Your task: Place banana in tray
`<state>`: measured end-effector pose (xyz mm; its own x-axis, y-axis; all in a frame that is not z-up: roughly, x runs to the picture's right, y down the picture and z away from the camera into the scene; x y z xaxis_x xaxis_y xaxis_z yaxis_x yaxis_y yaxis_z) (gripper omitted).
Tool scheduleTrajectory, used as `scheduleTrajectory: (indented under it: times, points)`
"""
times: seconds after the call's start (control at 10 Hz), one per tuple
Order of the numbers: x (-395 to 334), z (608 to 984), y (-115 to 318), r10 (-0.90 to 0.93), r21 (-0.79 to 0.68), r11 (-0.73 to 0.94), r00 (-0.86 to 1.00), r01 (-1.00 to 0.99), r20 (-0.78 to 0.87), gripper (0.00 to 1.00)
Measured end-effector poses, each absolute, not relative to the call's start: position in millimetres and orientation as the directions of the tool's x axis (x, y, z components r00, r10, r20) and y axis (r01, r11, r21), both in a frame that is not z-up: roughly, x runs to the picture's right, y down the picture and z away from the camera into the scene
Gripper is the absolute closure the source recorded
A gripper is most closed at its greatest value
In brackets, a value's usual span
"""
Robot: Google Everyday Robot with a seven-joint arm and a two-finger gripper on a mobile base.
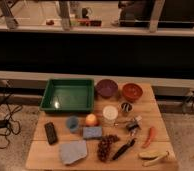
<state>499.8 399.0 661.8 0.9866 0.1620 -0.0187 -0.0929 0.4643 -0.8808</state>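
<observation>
The banana (152, 156) is pale yellow and lies at the front right corner of the wooden table (155, 107). The tray (67, 95) is dark green and shallow, and sits at the back left of the table with nothing in it. They are far apart, at diagonally opposite corners of the tabletop. The gripper and the arm are not in view.
A purple bowl (106, 88) and an orange bowl (132, 91) stand right of the tray. Between the tray and the banana lie a white cup (110, 113), a small can (126, 107), a metal object (132, 124), a red pepper (149, 136), grapes (105, 147), a black tool (124, 148), a blue sponge (92, 132) and an orange fruit (91, 119).
</observation>
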Motion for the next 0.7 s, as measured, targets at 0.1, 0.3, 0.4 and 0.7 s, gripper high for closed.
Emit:
scheduleTrajectory:
  times: [0.1,0.3,0.4,0.7]
  points:
    - [498,660,395,0.163,-0.877,0.473,0.987,-0.083,-0.005,0.2]
    - [494,659,387,0.163,-0.87,0.489,0.986,-0.063,0.02,0.2]
    - [489,658,382,0.164,-0.866,0.498,0.986,-0.048,0.04,0.2]
    - [479,664,369,0.196,-0.86,0.51,0.972,0.014,0.132,0.2]
